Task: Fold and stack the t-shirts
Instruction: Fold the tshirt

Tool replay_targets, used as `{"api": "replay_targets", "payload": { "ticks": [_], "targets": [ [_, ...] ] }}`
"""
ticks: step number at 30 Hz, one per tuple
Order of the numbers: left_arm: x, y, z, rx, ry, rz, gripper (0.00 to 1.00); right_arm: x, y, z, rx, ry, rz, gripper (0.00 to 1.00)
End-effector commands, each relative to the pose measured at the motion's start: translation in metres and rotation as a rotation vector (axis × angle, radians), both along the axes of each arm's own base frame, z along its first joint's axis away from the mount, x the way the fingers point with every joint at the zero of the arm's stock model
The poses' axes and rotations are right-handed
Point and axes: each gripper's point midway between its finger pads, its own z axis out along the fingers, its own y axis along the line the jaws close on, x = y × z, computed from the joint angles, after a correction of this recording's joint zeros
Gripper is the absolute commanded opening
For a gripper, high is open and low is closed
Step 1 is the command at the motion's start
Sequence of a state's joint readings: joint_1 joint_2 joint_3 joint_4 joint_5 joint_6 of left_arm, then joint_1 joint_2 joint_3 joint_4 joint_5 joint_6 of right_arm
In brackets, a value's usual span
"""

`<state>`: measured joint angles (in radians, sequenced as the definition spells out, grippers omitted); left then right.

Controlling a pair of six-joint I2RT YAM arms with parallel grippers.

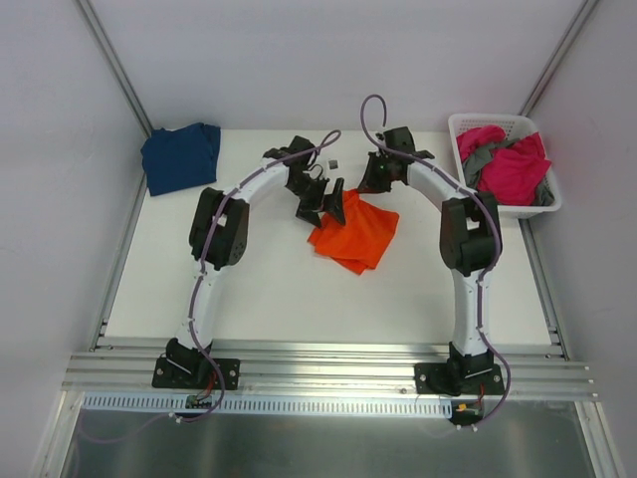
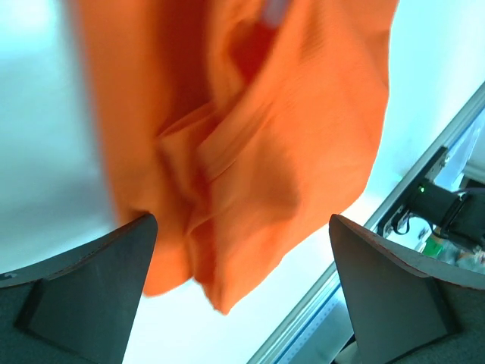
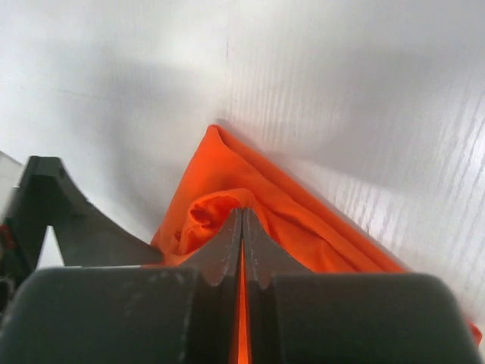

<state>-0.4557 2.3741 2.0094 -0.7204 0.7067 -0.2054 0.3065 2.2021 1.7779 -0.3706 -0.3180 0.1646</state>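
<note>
Top external shows me the bright orange cloth t-shirt (image 1: 355,235) left of the white slotted plastic basket (image 1: 495,117), right gripper (image 3: 242,220) pinching its edge, seemingly to fold it, left gripper (image 2: 242,224) gaping wide.

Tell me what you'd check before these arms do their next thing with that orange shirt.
1. Right tool gripping the orange t-shirt: ok, fingers shut with cloth pinched between them.
2. Left tool open: ok, jaws spread wide.
3. Left tool clear of the cloth: cannot tell, its wrist view is blurred.
4. Orange t-shirt neatly folded: not ok, layers lie uneven and rumpled.
5. Stacking spot: ok, the navy t-shirt lies folded at the table's far left corner.
6. Other shirts done: not ok, the pink t-shirt and grey t-shirt are heaped in the basket.
</note>
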Motion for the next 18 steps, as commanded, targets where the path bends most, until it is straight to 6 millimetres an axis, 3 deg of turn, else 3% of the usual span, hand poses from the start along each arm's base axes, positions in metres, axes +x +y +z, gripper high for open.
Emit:
{"api": "replay_targets", "payload": {
  "ticks": [1, 7, 12, 18],
  "targets": [
    [0.008, 0.030, 0.036, 0.014, -0.062, 0.055, 0.99, 0.022, 0.007, 0.024, 0.019, -0.076, -0.028, 0.01],
    [0.015, 0.031, 0.049, 0.006, -0.108, 0.054, 0.99, 0.035, 0.010, 0.029, 0.033, -0.102, -0.037, 0.01],
    [0.010, 0.024, 0.048, 0.011, -0.117, 0.033, 0.99, 0.040, 0.036, 0.014, 0.016, -0.096, -0.009, 0.01],
    [-0.001, 0.025, 0.058, -0.004, -0.103, 0.028, 0.99, 0.047, 0.040, -0.003, -0.013, -0.091, -0.021, 0.03]
  ]
}}
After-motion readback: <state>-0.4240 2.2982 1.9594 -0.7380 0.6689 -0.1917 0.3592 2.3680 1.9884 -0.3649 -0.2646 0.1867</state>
